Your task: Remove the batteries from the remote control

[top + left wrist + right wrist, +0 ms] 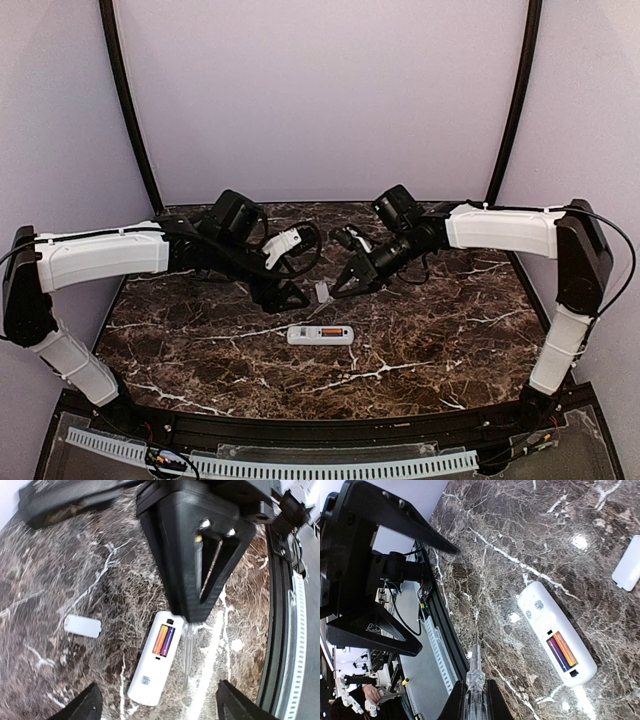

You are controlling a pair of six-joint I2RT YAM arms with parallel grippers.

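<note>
The white remote control (320, 335) lies face down mid-table, its battery bay uncovered. Two batteries (164, 640), one orange and one purple, sit side by side in the bay and also show in the right wrist view (562, 651). My left gripper (160, 711) hovers open above the remote control (150, 670), with nothing between its fingertips (86, 705). Just beyond it, my right gripper (475, 700) is shut on a clear screwdriver (474, 677). The screwdriver's tip points down at the table beside the remote control (555, 630) without touching it.
The small flat white cover (322, 292) lies on the marble behind the remote, seen too in the left wrist view (83, 626) and the right wrist view (627, 570). A black rail and white slotted strip (300, 466) run along the near table edge.
</note>
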